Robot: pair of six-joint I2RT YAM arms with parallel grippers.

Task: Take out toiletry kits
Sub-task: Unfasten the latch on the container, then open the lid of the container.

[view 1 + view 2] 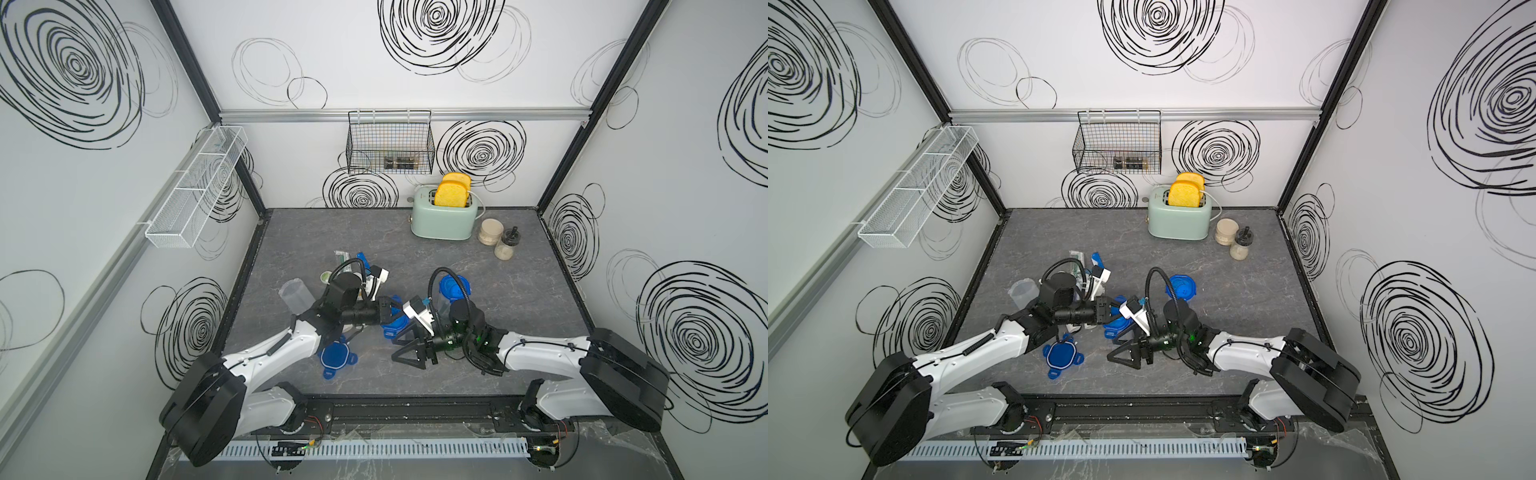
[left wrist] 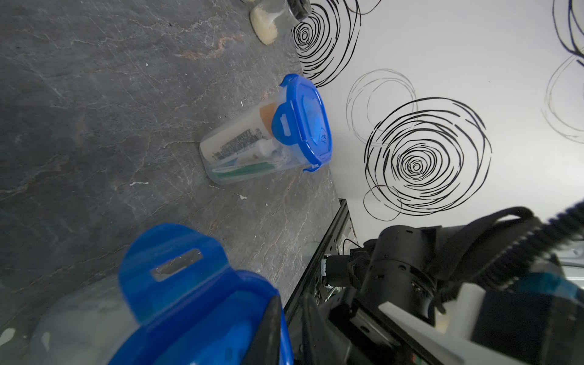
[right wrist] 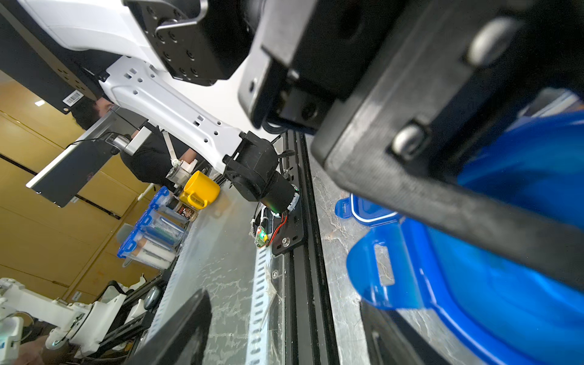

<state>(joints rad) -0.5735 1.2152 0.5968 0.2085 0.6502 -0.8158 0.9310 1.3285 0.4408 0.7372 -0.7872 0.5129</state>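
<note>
Where the two arms meet near the middle of the desk point(image 1: 519, 332), the left gripper point(image 1: 392, 313) sits on the blue lid point(image 1: 392, 330) of a clear jar. In the left wrist view one black finger point(image 2: 271, 328) lies against this lid's rim beside a raised tab point(image 2: 177, 262). The other finger shows just outside the rim, but I cannot tell whether the lid is pinched or only touched. The right gripper point(image 3: 284, 300) comes at the same jar from the desk's right side. Its fingers stand well apart with nothing seen between them, one of them just under the lid's tab.

One toiletry kit is shut inside a second clear jar point(image 2: 265, 139), which stands upright behind the right arm, toward the desk's middle. A cream bottle point(image 2: 234, 139) with a tan cap, a white tube and something green show through its wall. Its blue four-tab lid point(image 1: 455, 286) is clipped on.

More kit pieces lie loose behind the left arm, toward the left edge: a green sachet point(image 1: 341, 258), a blue toothbrush point(image 1: 362, 259) and a small round tin point(image 1: 326, 275). A lidless clear jar point(image 1: 295, 297) is near the left edge, and a loose blue lid point(image 1: 334, 357) lies flat nearer the front-left corner.

At the far edge stands a mint toaster point(image 1: 444, 224) holding two slices, with a beige jar point(image 1: 489, 232) and a dark-topped grinder point(image 1: 507, 245) just to its right.
</note>
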